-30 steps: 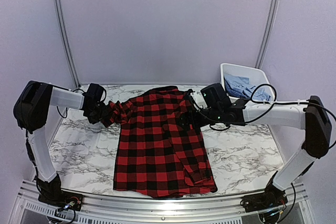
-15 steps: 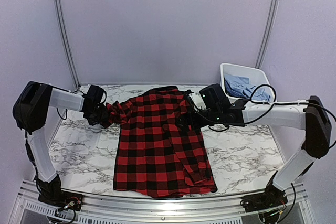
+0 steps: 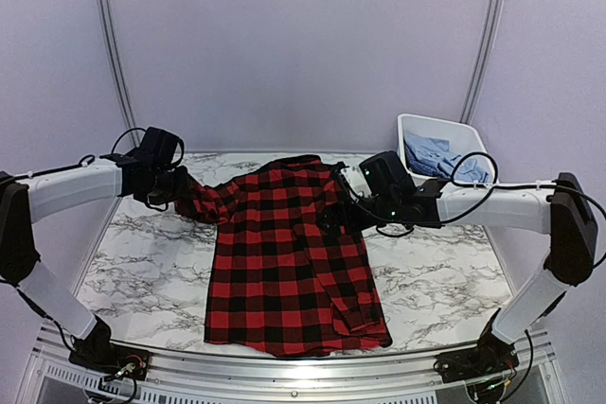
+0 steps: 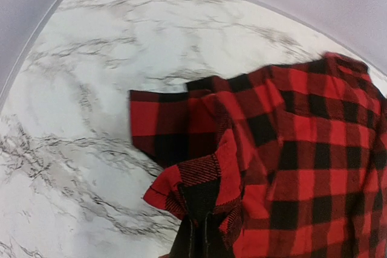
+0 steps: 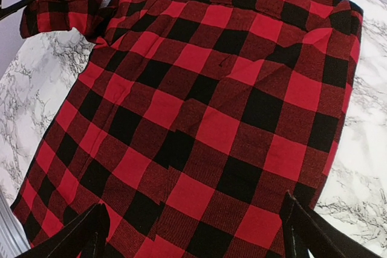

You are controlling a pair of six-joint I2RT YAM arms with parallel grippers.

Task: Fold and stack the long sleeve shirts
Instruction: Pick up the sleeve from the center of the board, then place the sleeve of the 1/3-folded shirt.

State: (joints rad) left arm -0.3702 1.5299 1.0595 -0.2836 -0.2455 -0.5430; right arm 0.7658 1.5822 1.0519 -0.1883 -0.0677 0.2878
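A red-and-black check flannel shirt lies flat on the marble table, collar at the far side. My left gripper is shut on its left sleeve and holds the bunched cloth lifted above the table. My right gripper is open, its fingers spread wide over the shirt's right side, holding nothing. Light blue shirts lie in the tub at the back right.
A white plastic tub stands at the far right corner. Bare marble table shows on both sides of the shirt. Lilac walls close in behind and at the sides. A metal rail runs along the near edge.
My left arm has swung up and outward, lifting the sleeve end left and higher. The right arm and the shirt body have not moved.
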